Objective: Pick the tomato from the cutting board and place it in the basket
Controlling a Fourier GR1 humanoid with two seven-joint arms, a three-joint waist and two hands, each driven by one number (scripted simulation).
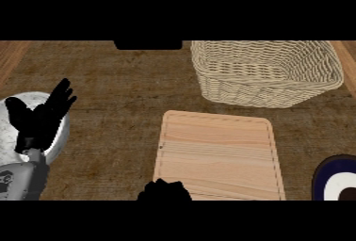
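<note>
Woven wicker basket [268,75]; smooth pale wood cutting board [219,155]; shiny metal bowl [61,132].

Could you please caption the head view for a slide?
Cutting board before wicker basket; left hand open over a metal bowl, right hand at the board's near edge.

1. A brown counter [111,89] fills the frame.
2. Wicker basket [257,94], upper right.
3. Wooden cutting board [219,155], lower centre.
4. Metal bowl [61,134], left edge.
5. Dark-rimmed plate [321,176], lower right corner.
</note>
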